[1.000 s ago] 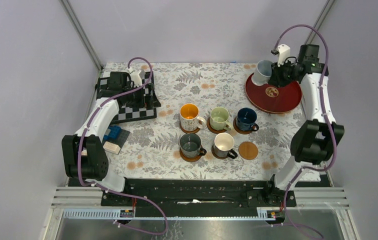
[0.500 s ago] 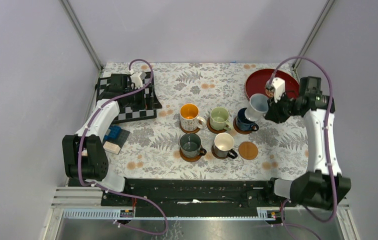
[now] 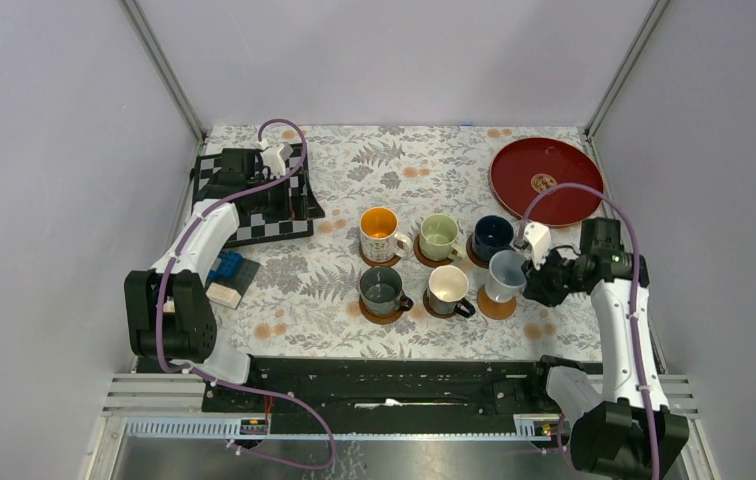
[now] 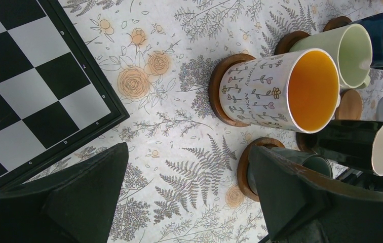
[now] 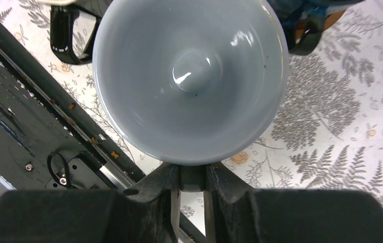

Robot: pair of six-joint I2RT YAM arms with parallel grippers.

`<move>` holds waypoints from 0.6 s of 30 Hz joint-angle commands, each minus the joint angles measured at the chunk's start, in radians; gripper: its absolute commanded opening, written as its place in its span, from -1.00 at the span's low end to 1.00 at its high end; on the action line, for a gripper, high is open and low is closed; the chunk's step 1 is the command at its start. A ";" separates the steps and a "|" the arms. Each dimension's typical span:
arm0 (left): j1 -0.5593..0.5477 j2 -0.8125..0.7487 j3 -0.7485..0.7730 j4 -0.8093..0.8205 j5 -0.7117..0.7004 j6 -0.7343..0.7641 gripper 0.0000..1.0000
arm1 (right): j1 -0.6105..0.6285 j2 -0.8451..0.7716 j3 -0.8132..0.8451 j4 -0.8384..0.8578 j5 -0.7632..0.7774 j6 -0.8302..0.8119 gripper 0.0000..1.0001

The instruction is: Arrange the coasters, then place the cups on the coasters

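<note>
Pale blue mug — handle buried inside right tool.

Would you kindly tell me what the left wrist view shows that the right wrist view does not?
Only the left wrist view: the black-and-white chessboard, the white ceramic mug with orange inside and the pale green ceramic mug on round wooden coasters. Only the right wrist view: the right gripper shut on the pale blue ceramic mug. Both: the floral tablecloth.

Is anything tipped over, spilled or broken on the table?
No, nothing looks spilled or broken. Five mugs stand upright on coasters, and the right gripper holds the pale blue mug at the last coaster.
</note>
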 commanded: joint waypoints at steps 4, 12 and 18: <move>-0.002 -0.040 -0.014 0.059 0.012 0.002 0.98 | 0.003 -0.129 -0.150 0.125 -0.008 0.014 -1.00; -0.002 -0.015 0.002 0.067 0.025 -0.004 0.98 | 0.004 -0.183 -0.245 0.216 0.007 0.061 -1.00; -0.003 -0.002 0.026 0.062 0.028 -0.007 0.98 | 0.004 -0.191 -0.307 0.274 0.014 0.079 -1.00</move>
